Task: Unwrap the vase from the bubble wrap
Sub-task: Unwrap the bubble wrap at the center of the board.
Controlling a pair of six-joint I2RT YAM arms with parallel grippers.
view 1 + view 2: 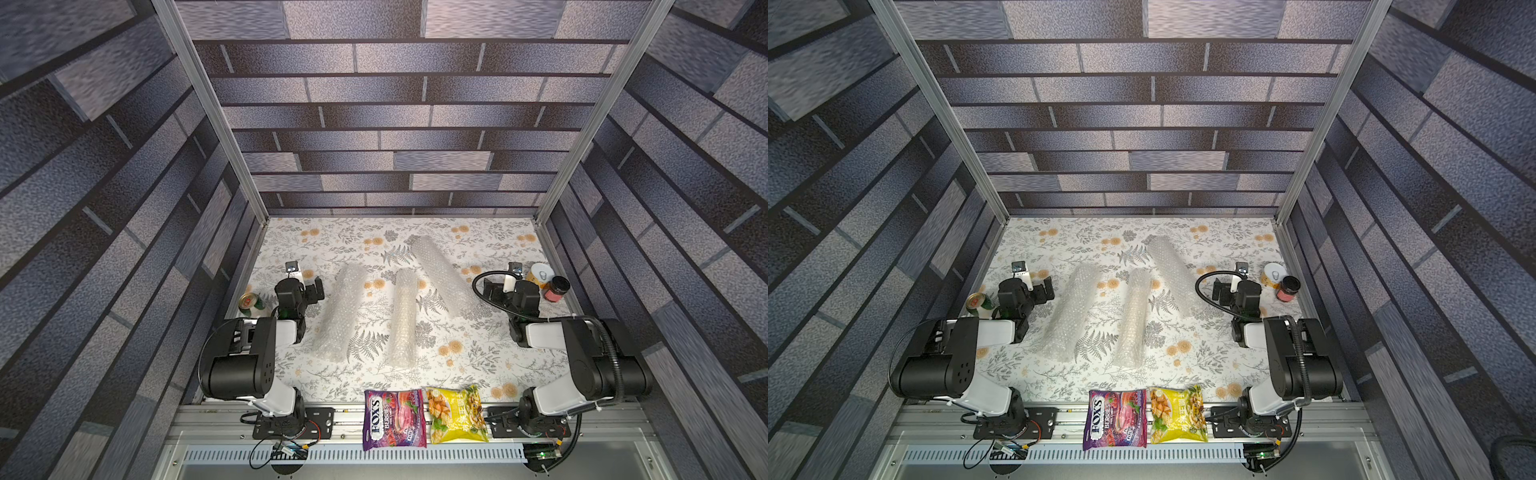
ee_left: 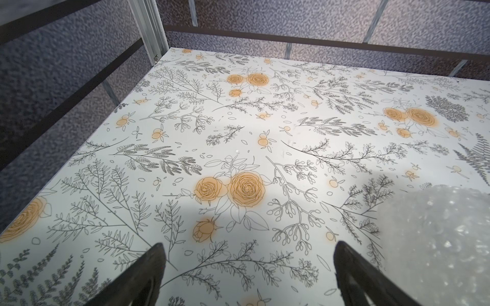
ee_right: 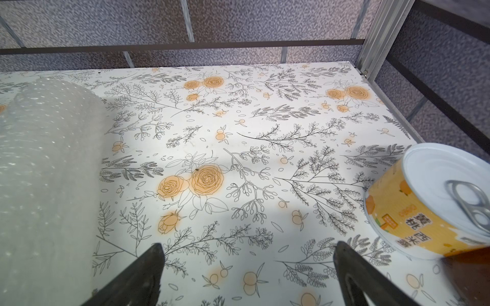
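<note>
The left end effector (image 2: pixel 249 247) is released, its jaws wide and holding nothing, over bare desk (image 1: pixel 478 357) near the left edge. The right end effector (image 3: pixel 248 246) is likewise released and empty near the right edge.

Just beside the left one lies the left roll of bubble wrap (image 1: pixel 340 316). The middle roll (image 1: pixel 403 320) lies mid-desk, and the far roll (image 1: pixel 444 274) slants from back-centre toward the right end effector. All three are fully rolled and untouched. No vase shows through, so I cannot tell which roll holds it.

By my reading the task is not begun: choosing a roll, finding its loose edge and peeling it open are all left.

There is open room between the rolls and toward the back edge. It is tighter at the left edge, where a green can (image 1: pixel 249 303) stands, and at the right edge, with a yellow tin (image 1: pixel 540 274) and a dark-lidded jar (image 1: pixel 557 289). A purple candy bag (image 1: pixel 395 419) and a yellow snack bag (image 1: pixel 457 415) lie at the near edge.
</note>
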